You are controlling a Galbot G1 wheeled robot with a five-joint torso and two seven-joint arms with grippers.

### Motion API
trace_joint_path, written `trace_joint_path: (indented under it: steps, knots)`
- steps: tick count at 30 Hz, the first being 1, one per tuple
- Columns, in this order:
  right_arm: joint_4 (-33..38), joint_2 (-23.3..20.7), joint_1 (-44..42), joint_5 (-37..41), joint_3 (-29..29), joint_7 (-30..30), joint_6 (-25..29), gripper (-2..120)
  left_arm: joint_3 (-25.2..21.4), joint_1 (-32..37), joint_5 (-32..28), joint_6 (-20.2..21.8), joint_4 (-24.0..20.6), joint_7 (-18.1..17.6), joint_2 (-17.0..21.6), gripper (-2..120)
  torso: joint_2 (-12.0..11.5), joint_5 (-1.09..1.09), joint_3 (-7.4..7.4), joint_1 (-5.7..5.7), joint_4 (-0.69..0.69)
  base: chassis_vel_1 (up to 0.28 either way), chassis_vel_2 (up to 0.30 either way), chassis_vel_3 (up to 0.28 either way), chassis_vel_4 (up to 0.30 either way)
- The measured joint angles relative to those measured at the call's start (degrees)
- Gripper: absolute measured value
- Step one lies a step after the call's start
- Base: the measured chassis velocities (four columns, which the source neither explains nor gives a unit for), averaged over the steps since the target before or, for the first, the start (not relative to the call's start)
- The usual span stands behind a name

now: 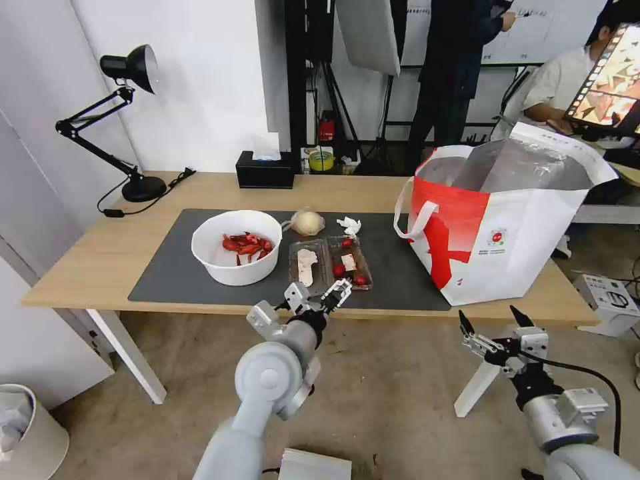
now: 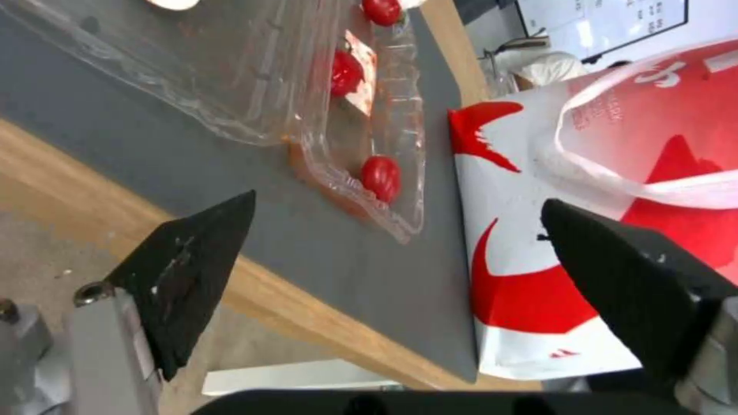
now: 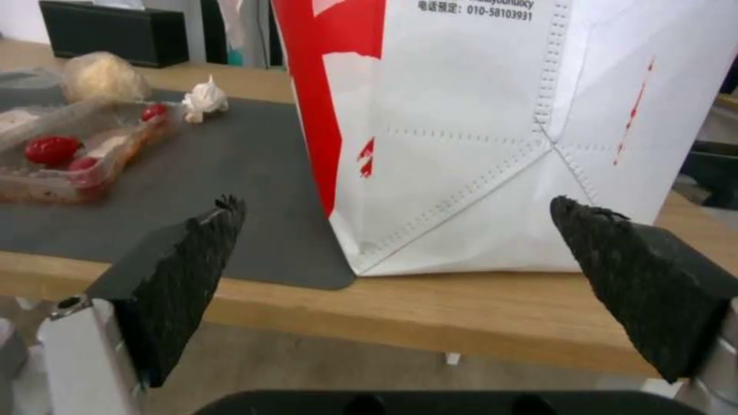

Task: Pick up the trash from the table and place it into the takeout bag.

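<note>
- A long light-wood table (image 1: 100,260) carries a large dark grey mat (image 1: 167,280); a black desk lamp (image 1: 127,67) and a black tissue box (image 1: 265,170) stand along its far side.
- On the mat, left to right: a white round bowl with red scraps (image 1: 237,247), a clear plastic clamshell tray with red bits (image 1: 330,263), and at the right end the large white-and-red takeout bag with silver foil lining (image 1: 507,220), standing open.
- Just beyond the tray lie a small clear bag with a beige lump (image 1: 307,222) and a crumpled white tissue (image 1: 349,226).
- My left gripper (image 1: 319,295) hangs at the table's near edge, in front of the clamshell tray (image 2: 361,132), fingers spread wide and holding nothing.
- My right gripper (image 1: 495,324) waits below the near edge in front of the takeout bag (image 3: 500,132), fingers likewise spread and empty.
- The step in hand looks like taking the tray. I judge its thin plastic will flex, so I should close on the near rim gently and keep it level, lest the red bits roll out.
- Nothing seems bagged yet.
</note>
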Motion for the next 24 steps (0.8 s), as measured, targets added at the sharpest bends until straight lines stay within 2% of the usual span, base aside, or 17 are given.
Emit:
trace_joint_path:
  steps: [24]
  knots:
    - [-1.8, 0.2, 1.2, -0.1, -0.4, 0.0, 0.2, 100, -1.0, -3.9, 0.1, -0.4, 5.6, -1.4, -1.3, 100, 0.0, -0.01, 0.00, -0.01, 0.00, 0.000, 0.000, 0.000, 0.000]
